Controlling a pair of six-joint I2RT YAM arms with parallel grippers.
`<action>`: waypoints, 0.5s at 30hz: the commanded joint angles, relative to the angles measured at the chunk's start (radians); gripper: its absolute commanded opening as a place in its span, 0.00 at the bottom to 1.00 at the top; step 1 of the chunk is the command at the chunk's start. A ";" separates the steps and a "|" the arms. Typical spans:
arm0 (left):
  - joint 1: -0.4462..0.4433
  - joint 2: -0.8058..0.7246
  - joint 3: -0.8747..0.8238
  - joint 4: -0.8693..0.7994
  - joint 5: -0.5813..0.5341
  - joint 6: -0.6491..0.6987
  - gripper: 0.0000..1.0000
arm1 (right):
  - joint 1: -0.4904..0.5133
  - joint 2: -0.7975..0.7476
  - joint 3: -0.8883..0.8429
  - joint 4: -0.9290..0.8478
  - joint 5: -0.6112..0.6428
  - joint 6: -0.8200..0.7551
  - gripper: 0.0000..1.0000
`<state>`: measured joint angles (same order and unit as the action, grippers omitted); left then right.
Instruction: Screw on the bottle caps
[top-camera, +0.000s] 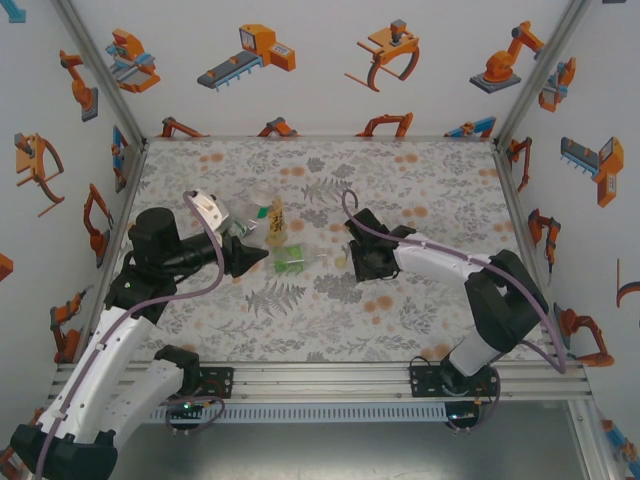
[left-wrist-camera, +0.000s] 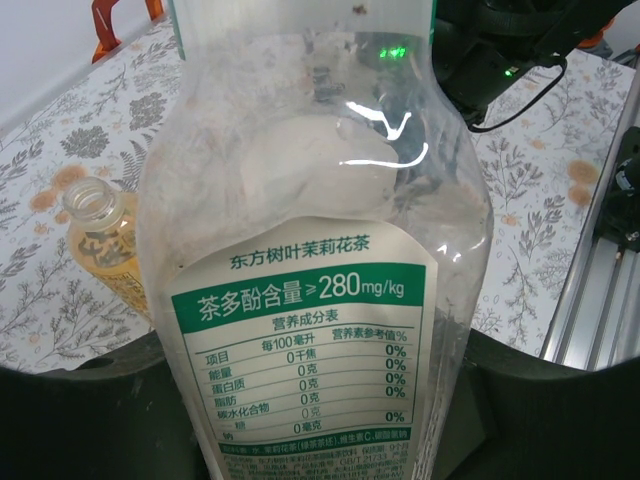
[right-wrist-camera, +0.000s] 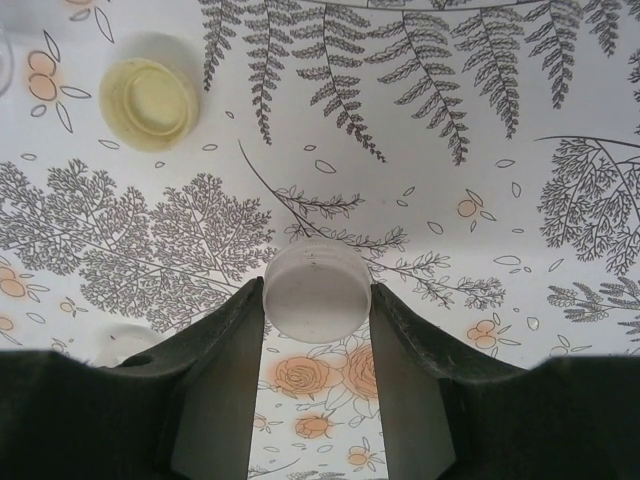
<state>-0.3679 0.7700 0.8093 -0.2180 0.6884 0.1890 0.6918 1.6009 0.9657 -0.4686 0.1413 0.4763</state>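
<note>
My left gripper (left-wrist-camera: 318, 425) is shut on the slim clear bottle (left-wrist-camera: 320, 200) with the green label band; its dark fingers (left-wrist-camera: 90, 420) flank the bottle's lower part. From above, this bottle (top-camera: 252, 207) sits at the tip of the left gripper (top-camera: 243, 250). The amber bottle (left-wrist-camera: 100, 240) stands open-mouthed just beside it (top-camera: 276, 222). The green-banded bottle (top-camera: 292, 260) is held up near the table's middle. My right gripper (right-wrist-camera: 317, 300) is shut on a whitish cap (right-wrist-camera: 317, 288) just above the cloth, to the right of the bottles (top-camera: 352, 258). A pale yellow cap (right-wrist-camera: 150, 100) lies upside down on the cloth.
A floral tablecloth (top-camera: 420, 190) covers the table, enclosed by white walls with robot pictures. The aluminium rail (top-camera: 320, 378) runs along the near edge. A pale round object (right-wrist-camera: 120, 342) peeks out beside the right gripper's left finger. Open cloth lies to the far right.
</note>
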 joint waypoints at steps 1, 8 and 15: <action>-0.008 -0.002 0.010 -0.001 0.014 -0.003 0.04 | 0.008 0.019 -0.017 -0.023 -0.042 -0.021 0.33; -0.011 0.000 0.011 -0.006 0.012 0.000 0.04 | 0.008 0.072 -0.022 -0.013 -0.080 -0.013 0.35; -0.014 -0.003 0.013 -0.008 0.010 0.001 0.05 | 0.008 0.089 -0.015 -0.016 -0.054 -0.005 0.46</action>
<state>-0.3737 0.7727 0.8093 -0.2253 0.6884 0.1894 0.6926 1.6650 0.9577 -0.4591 0.0753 0.4709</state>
